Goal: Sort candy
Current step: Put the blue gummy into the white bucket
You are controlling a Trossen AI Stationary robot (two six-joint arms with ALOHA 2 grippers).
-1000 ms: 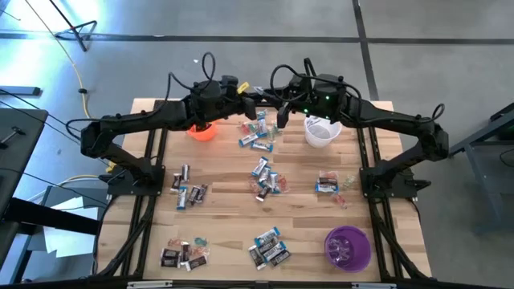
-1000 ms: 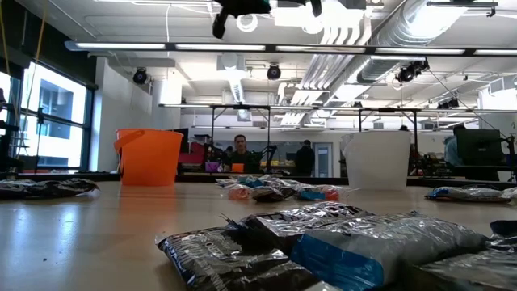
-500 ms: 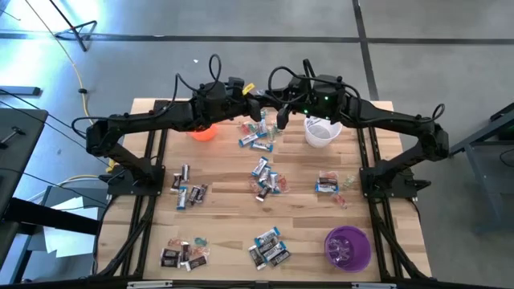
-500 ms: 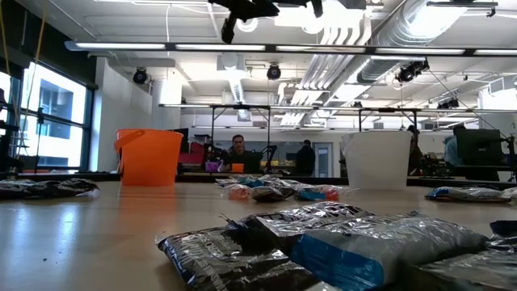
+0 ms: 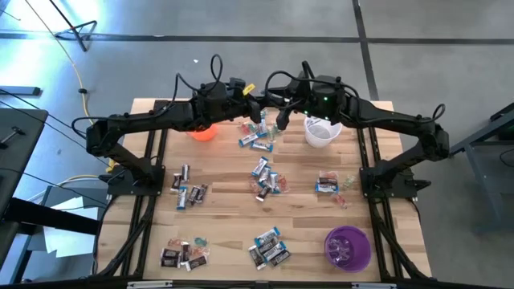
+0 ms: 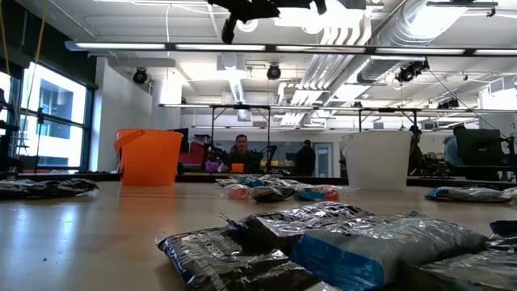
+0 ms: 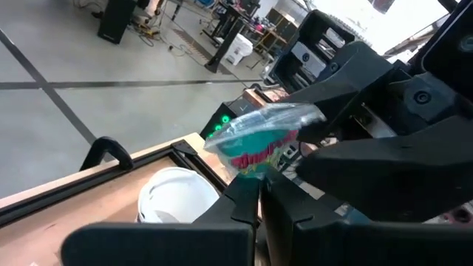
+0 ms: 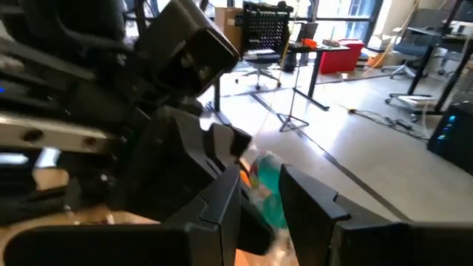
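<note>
Change: left gripper (image 5: 259, 107) has advanced toward right gripper (image 5: 281, 117).
Left gripper: pinching teal candy (image 7: 259, 140).
Right gripper: half-spread around same candy, table's 12 o'clock.

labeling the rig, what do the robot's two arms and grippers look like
Both arms are matte black with boxy jointed links; the left arm and right arm carry loose black cable loops above their wrists. A green light glows on the right wrist housing. Each gripper, left and right, has two flat, dark, angular fingers.
</note>
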